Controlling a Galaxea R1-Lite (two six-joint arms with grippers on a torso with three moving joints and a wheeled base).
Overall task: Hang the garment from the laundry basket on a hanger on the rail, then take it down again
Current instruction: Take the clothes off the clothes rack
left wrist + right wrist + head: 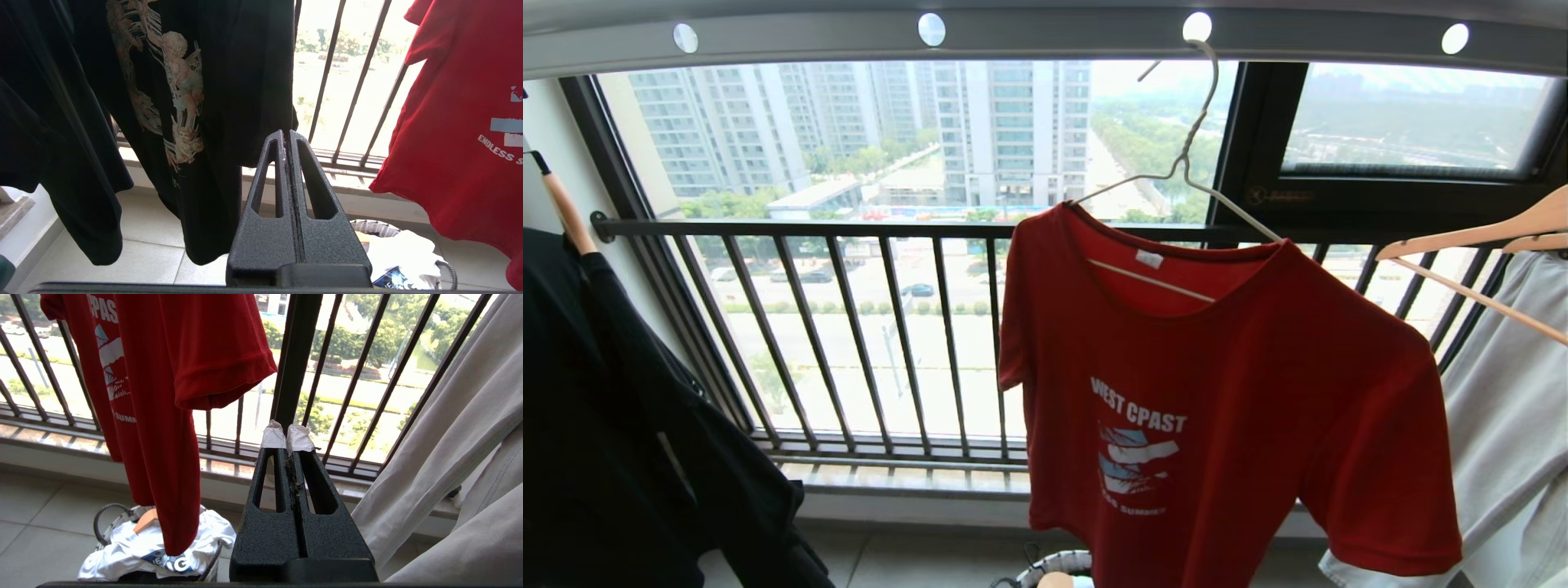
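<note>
Head view: laundry basket (1058,563) cut off by the bottom edge, only a rim sliver shows, rest hidden behind the red garment (1225,425). Garment hem runs out of frame at the bottom. White hanger (1188,163) arms hidden inside the garment shoulders. Black shirt (621,425) cut by the left edge, grey-white shirt (1511,441) by the right. Rail (1045,37) ends cropped both sides. Neither claw visible in head view. Basket print text in right wrist view partly covered, unreadable.
</note>
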